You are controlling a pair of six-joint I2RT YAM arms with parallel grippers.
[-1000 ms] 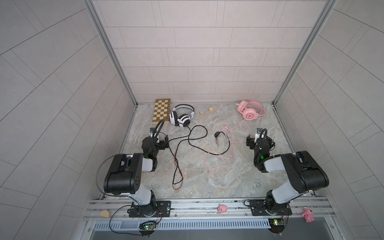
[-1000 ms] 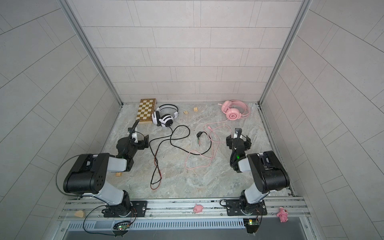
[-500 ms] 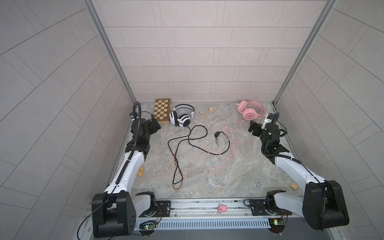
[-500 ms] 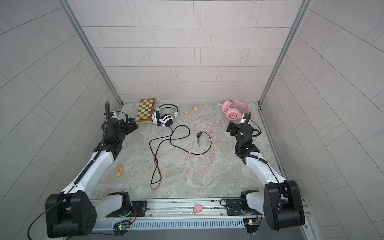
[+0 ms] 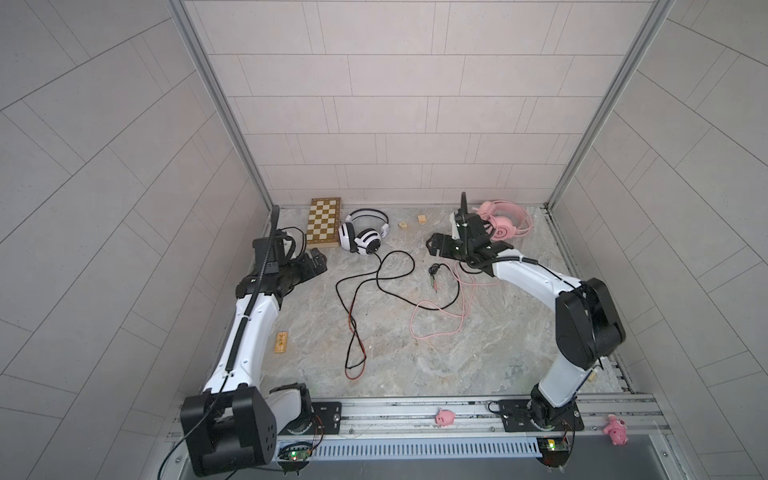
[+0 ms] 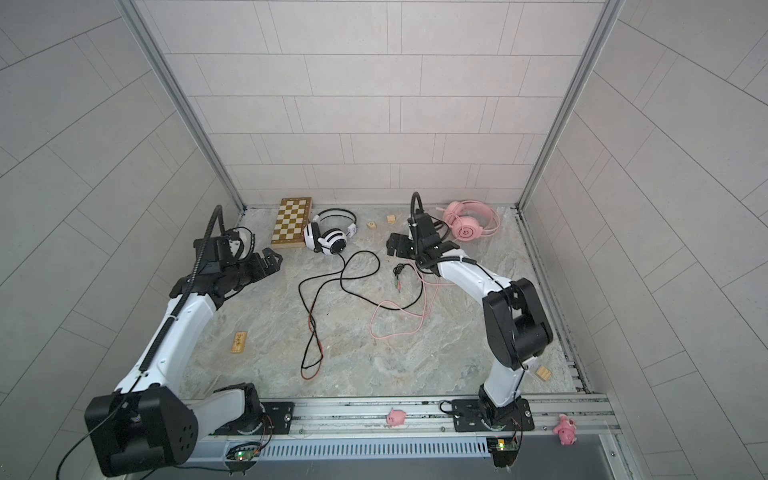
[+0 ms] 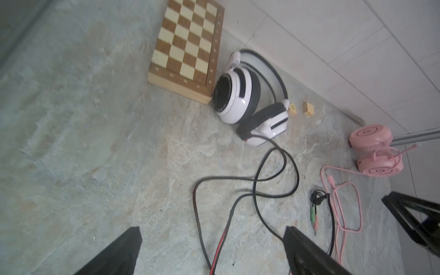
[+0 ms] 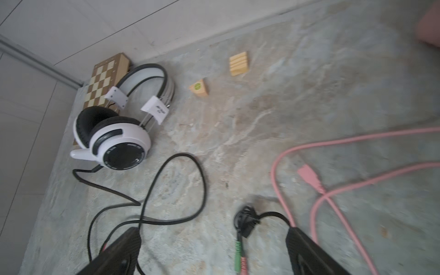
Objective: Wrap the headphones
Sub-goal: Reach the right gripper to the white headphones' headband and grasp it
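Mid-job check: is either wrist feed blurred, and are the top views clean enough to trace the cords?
Right wrist view: mostly sharp, the pink cord and jack plugs clear, the pink headset a blur at the frame edge. Left wrist view: crisp on the white headset. Both top views: even light, no glare, walls bowed by the wide lens, black cord traceable.

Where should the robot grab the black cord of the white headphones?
Probably at its bunched plug end, from straight above. The black cord lies flat and loose on the table, so a top-down pinch suits it, and that end lies right in front of the open right gripper.
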